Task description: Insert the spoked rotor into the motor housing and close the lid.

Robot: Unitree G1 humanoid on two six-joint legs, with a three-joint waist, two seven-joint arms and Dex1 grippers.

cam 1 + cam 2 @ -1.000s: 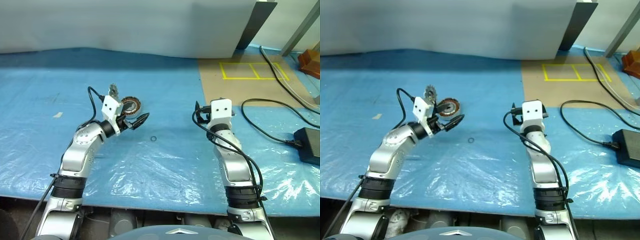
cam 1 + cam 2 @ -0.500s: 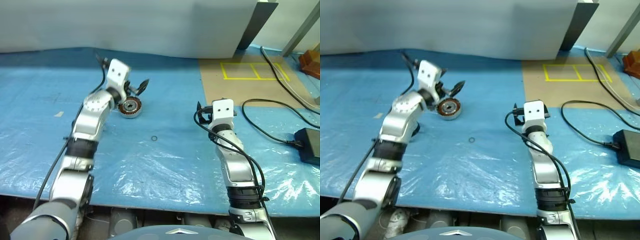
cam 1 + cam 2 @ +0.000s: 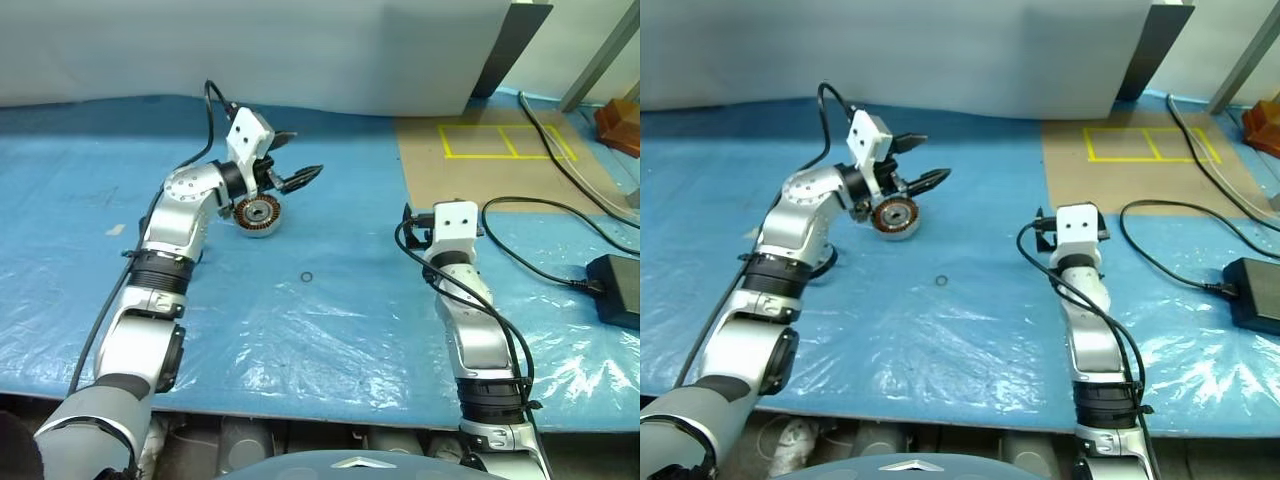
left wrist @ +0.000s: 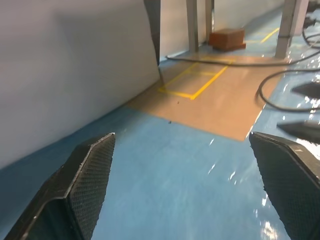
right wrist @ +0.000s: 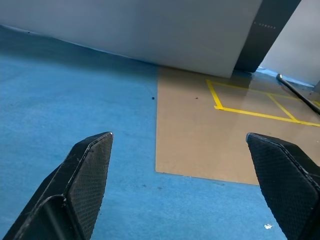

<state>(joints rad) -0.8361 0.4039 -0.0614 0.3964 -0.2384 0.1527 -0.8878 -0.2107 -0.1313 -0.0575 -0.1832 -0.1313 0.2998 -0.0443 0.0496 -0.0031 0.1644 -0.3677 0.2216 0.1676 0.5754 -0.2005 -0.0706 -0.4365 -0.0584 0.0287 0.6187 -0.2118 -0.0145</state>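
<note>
A wide desk [image 3: 330, 330], covered in blue cloth under a clear plastic sheet, carries the few parts; the sheet probably keeps small pieces from getting lost in the fabric. The left gripper [image 3: 290, 160] hangs raised above the far left of the desk, just over and slightly right of the motor housing [image 3: 260, 213], its two black fingers spread wide with nothing between them. It seems poised there as a start for work on the housing. The right gripper [image 3: 1042, 228] sits lower, nearer the middle right, fingers likewise wide apart and empty, likely waiting its turn.

The motor housing rests flat on the desk, open side up: a shallow silver-grey cup with a ring of copper-brown coils around a dark centre. Nothing sits in it, so the rotor is judged not yet inserted. A tiny plain black ring [image 3: 307, 277] lies alone nearer the robot, well apart from the housing.
</note>
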